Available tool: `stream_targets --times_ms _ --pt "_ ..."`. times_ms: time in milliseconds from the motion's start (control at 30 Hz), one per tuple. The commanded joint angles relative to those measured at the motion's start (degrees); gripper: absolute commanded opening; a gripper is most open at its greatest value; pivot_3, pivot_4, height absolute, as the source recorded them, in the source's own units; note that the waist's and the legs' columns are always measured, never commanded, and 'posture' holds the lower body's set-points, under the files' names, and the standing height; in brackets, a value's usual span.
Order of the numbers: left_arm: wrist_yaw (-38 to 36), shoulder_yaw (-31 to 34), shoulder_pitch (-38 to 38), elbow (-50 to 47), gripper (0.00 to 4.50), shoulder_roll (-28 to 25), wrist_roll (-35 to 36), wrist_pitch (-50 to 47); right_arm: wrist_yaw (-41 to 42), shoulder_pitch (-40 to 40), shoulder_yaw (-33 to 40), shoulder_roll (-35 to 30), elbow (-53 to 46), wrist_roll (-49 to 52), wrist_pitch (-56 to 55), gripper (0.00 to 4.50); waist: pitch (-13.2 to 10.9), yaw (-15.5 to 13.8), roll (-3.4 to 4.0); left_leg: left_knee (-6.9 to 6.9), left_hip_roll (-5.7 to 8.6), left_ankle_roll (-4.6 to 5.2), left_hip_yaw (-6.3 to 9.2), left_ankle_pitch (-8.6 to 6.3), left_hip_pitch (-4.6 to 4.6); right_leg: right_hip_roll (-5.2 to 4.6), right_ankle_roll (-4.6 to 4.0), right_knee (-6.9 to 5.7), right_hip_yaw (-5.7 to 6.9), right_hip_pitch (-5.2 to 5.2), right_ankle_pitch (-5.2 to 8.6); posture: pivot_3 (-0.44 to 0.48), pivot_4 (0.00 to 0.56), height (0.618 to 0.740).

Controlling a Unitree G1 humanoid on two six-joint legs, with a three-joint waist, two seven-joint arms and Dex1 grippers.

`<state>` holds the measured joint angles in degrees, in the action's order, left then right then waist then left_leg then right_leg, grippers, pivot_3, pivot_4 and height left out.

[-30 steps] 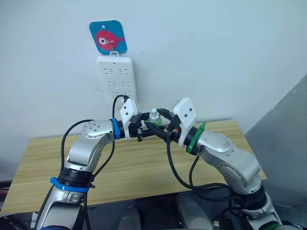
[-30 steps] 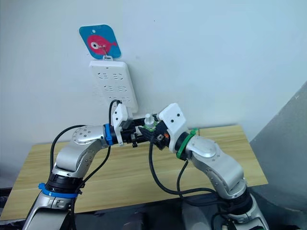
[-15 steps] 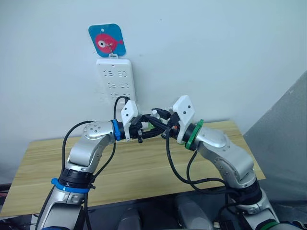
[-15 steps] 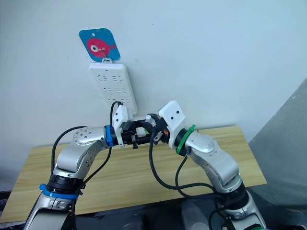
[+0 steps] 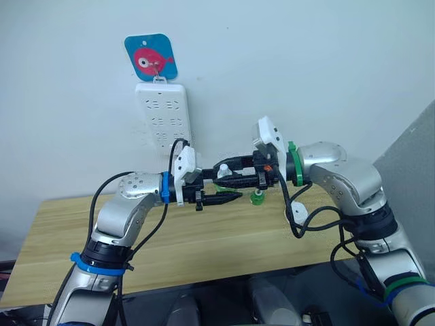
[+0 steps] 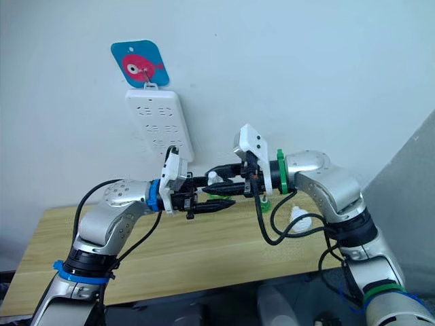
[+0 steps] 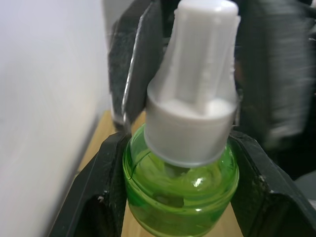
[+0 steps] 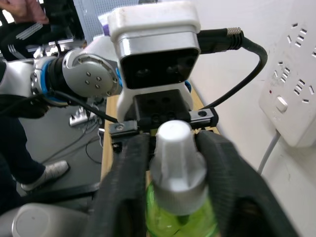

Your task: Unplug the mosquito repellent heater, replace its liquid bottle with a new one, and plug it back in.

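The new one [image 7: 180, 197], a translucent green bottle with a white cap [image 7: 195, 98], is held in the air in front of the wall, above the table's back edge. My left gripper [image 7: 180, 148] is shut on its green body. My right gripper [image 8: 173, 143] reaches in from the right, level with it, and its fingers [image 8: 131, 173] press both sides of the cap [image 8: 177, 163]. In the left eye view the two grippers meet at the bottle [image 5: 219, 180]. A small white rounded unit, apparently the mosquito repellent heater [image 5: 296, 207], lies on the table under my right forearm.
A white power strip [image 5: 162, 115] hangs on the wall under a square blue card with a pink fish on it. A small green object [image 5: 257, 197] sits on the wooden table [image 5: 204, 238] near the wall. A grey panel [image 5: 414, 149] stands at the right.
My right arm has swung out to the right and risen; its gripper now comes in level onto the cap. This uncovers the green object and white unit on the table. The left arm barely moved.
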<state>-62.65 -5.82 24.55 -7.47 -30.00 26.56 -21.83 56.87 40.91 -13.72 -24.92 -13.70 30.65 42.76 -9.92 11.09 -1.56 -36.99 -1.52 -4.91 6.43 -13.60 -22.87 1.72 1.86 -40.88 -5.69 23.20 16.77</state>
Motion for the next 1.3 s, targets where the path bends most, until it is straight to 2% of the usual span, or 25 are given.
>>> stream_targets --times_ms 33,67,100,267,400,700,733,800,967,1000,1100,1300 --pt "4.85 2.49 -0.79 -2.19 2.31 0.42 -0.79 0.2 -6.72 -3.47 1.61 1.74 -7.41 -1.8 -2.55 3.22 0.0 0.0 0.0 0.0 0.0 0.0 0.0 0.0 -0.01 0.0 0.0 0.0 0.0 0.01 0.0 -0.174 0.101 0.74" --pt "5.61 2.29 -1.07 -2.27 2.31 0.49 -1.25 0.53 -9.87 -4.89 2.55 2.91 -9.23 -2.11 -2.49 3.58 0.0 0.01 0.0 -0.01 0.0 0.0 -0.01 0.0 -0.01 0.0 0.01 -0.01 -0.01 0.02 0.0 -0.177 0.102 0.74" --pt "6.75 2.31 -1.3 -2.18 2.31 0.78 -1.61 0.67 -13.95 -6.88 3.47 4.04 -11.49 -3.41 -2.59 3.63 0.0 0.01 0.0 -0.01 -0.01 0.0 -0.01 0.0 -0.01 0.0 0.01 -0.01 -0.02 0.02 0.0 -0.18 0.1 0.74" --pt "10.61 1.96 -2.23 -2.05 2.31 2.05 -3.62 2.49 -25.35 -15.12 2.13 6.2 -19.86 -10.12 -4.15 3.63 0.15 -0.1 0.01 -0.02 0.03 -0.02 -0.02 0.0 -0.04 -0.02 0.02 0.01 -0.05 0.02 0.01 -0.202 0.097 0.74" --pt "14.0 1.51 -2.16 -1.83 2.31 4.21 -5.07 3.59 -35.61 -17.75 -2.32 12.6 -19.86 -15.83 -3.44 3.63 0.29 0.12 0.03 -0.01 -0.02 -0.02 -0.04 0.0 0.01 0.04 0.07 -0.01 -0.08 0.02 0.04 -0.212 0.096 0.74" --pt "15.93 1.31 -1.36 -2.56 2.31 5.6 -5.18 2.87 -40.58 -17.02 -4.8 19.87 -14.94 -19.2 -5.39 3.63 0.57 0.19 0.14 0.0 -0.04 -0.02 -0.04 0.0 0.01 0.1 0.03 0.0 -0.09 0.02 0.01 -0.191 0.092 0.74" --pt "16.19 1.42 -1.3 -2.69 2.31 5.65 -5.08 2.69 -40.48 -17.05 -4.73 19.96 -14.85 -19.23 -5.55 3.45 0.59 0.17 0.13 0.0 -0.04 -0.02 -0.04 0.0 0.01 0.1 0.03 0.0 -0.09 0.02 0.01 -0.191 0.092 0.74" --pt "16.42 1.53 -1.41 -3.08 2.31 5.54 -4.84 2.49 -39.98 -17.15 -4.71 20.23 -14.72 -18.66 -5.92 2.99 0.61 0.17 0.14 0.0 -0.04 -0.02 -0.04 0.0 0.0 0.1 0.02 0.0 -0.09 0.02 0.01 -0.191 0.092 0.74" --pt "16.07 1.65 -2.16 -4.05 2.31 4.92 -4.51 1.97 -36.5 -17.99 -4.52 18.78 -15.05 -16.43 -6.66 1.23 0.69 0.11 0.13 0.01 -0.04 -0.02 -0.03 0.0 0.01 0.1 0.03 0.0 -0.08 0.02 0.01 -0.173 0.093 0.74" --pt "15.96 1.73 -2.22 -4.13 2.31 4.77 -4.44 1.84 -35.79 -17.95 -4.37 18.49 -15.05 -16.03 -6.81 1.1 0.69 0.11 0.13 0.01 -0.04 -0.02 -0.03 0.0 0.01 0.1 0.04 0.0 -0.08 0.02 0.02 -0.173 0.093 0.74" --pt "13.61 2.23 -2.89 -4.47 2.31 2.94 -3.35 0.97 -28.97 -16.87 -3.64 15.82 -14.68 -12.59 -7.41 1.1 0.7 0.1 0.14 0.01 -0.04 -0.01 -0.03 0.0 0.01 0.11 0.05 0.0 -0.07 0.02 0.03 -0.171 0.093 0.74" --pt "3.2 1.88 -2.35 -3.99 2.31 -3.09 0.27 -0.22 -1.98 -6.09 -5.34 3.3 -7.39 -5.88 -10.5 1.1 0.69 0.14 0.15 0.02 -0.03 0.0 -0.05 0.0 0.08 0.12 0.13 0.01 -0.06 -0.02 0.08 -0.173 0.102 0.74"
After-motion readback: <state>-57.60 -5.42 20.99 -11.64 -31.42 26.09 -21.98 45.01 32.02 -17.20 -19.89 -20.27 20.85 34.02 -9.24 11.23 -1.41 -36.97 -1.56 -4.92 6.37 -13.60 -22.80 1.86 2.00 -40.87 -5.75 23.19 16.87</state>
